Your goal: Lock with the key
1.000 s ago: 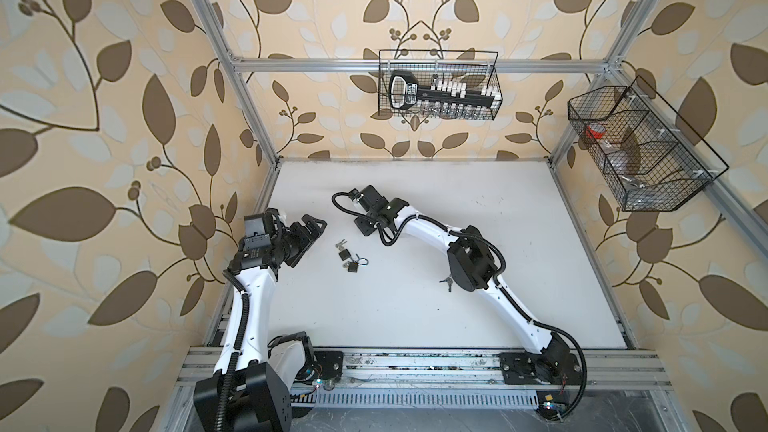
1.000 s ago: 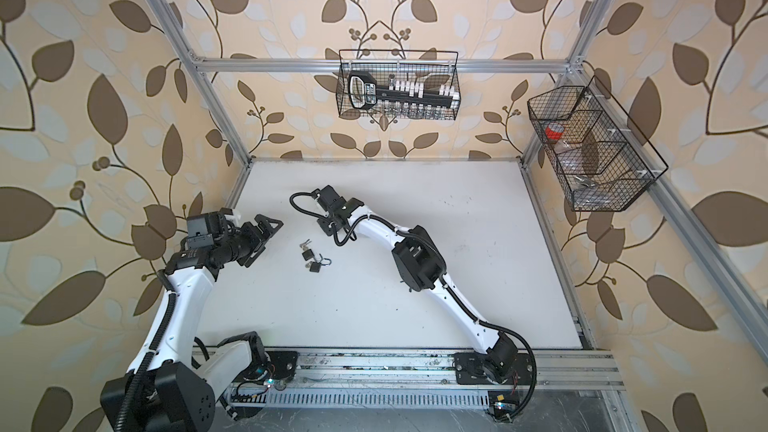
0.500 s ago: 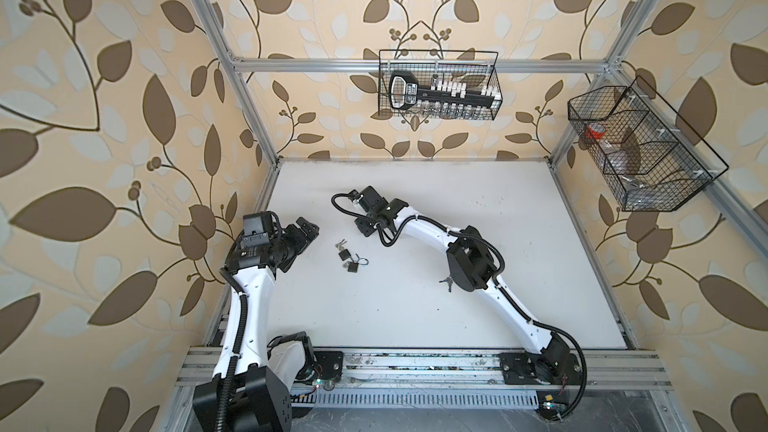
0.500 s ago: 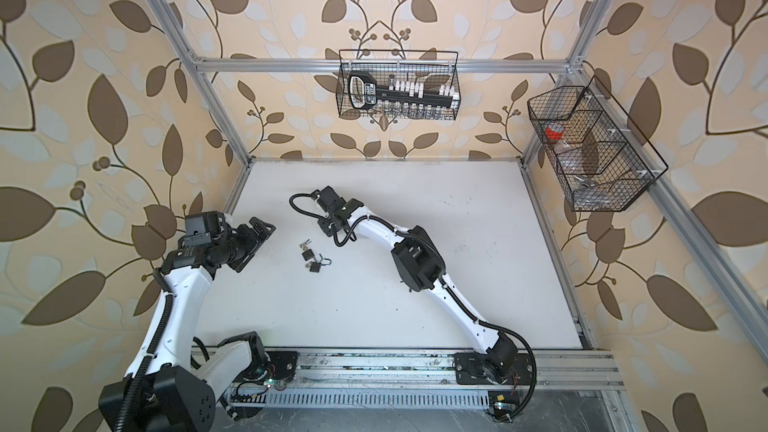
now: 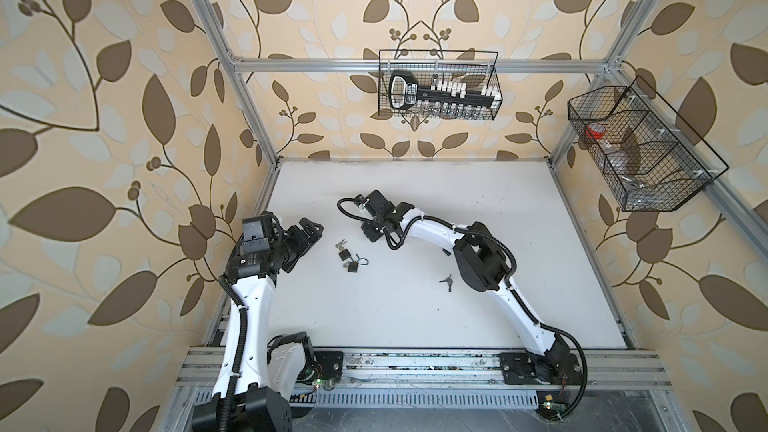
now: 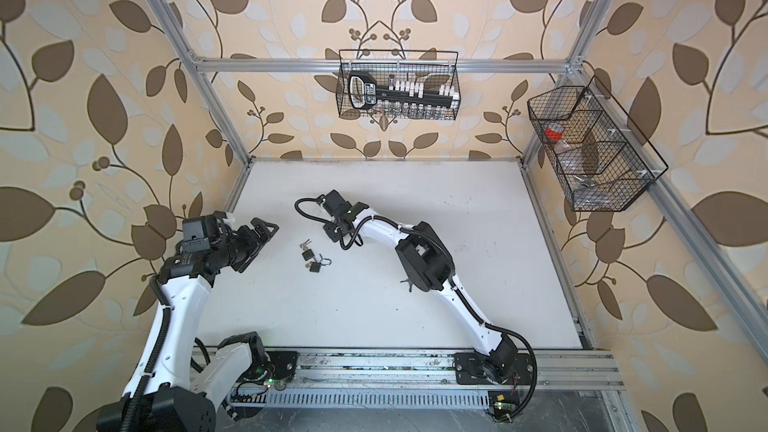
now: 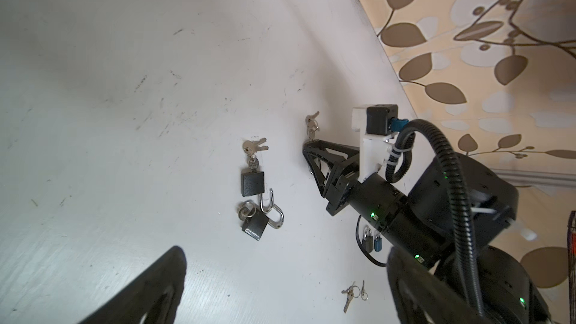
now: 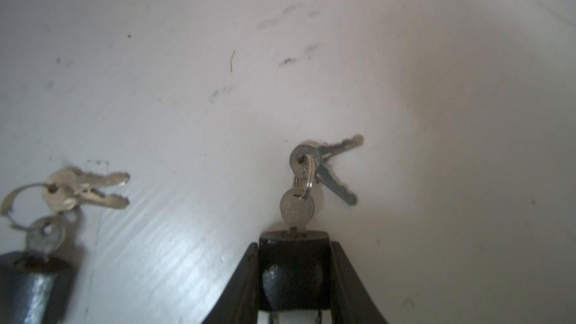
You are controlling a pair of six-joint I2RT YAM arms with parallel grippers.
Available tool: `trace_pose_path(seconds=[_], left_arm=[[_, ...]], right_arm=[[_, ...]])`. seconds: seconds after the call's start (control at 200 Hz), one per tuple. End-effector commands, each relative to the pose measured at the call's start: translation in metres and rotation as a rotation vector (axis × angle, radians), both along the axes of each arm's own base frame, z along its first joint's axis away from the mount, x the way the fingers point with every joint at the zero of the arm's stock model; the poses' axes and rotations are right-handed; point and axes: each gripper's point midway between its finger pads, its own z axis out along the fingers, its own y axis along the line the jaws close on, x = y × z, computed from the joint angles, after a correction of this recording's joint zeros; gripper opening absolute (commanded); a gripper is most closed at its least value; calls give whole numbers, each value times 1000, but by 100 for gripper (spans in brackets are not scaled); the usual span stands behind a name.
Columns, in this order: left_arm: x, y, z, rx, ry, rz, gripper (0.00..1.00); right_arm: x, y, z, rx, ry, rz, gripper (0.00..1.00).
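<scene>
My right gripper is shut on a small black padlock, its fingers pressed against both sides of the body. A silver key sits in that padlock's keyhole, with two more keys on its ring. In both top views this gripper is low over the white table. Two other black padlocks lie linked beside it, each with keys attached; the left wrist view shows them too. My left gripper hovers open to their left, holding nothing.
A loose key bunch lies by the right arm's elbow. A grey and a blue mini padlock sit under the right arm. Wire baskets hang on the back wall and right wall. Aluminium frame posts border the table.
Both arms stay almost where they were. The left gripper shifted slightly back and forth beside the padlocks.
</scene>
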Motion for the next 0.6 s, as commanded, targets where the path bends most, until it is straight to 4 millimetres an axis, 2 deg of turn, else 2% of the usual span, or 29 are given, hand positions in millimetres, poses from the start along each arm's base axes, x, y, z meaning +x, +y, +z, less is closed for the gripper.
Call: trace_pose_path(seconds=[0.0, 0.21, 0.395, 0.45, 0.53, 0.595], left_arm=[[-2, -27, 0, 32, -24, -81, 99], [-8, -88, -18, 122, -6, -240, 99], [-8, -139, -33, 181, 8, -360, 99], [-8, -152, -34, 196, 6, -392, 99], [-8, -168, -37, 207, 5, -432, 99], [-8, -177, -40, 200, 4, -455, 99]], right_arm=[[-28, -30, -19, -55, 92, -18, 31], [-71, -84, -23, -71, 167, -83, 30], [-98, -135, -20, -51, 187, -173, 29], [-107, -142, -19, -33, 206, -179, 31], [-117, -148, -18, -18, 228, -173, 43], [-122, -151, -16, -9, 231, -173, 45]])
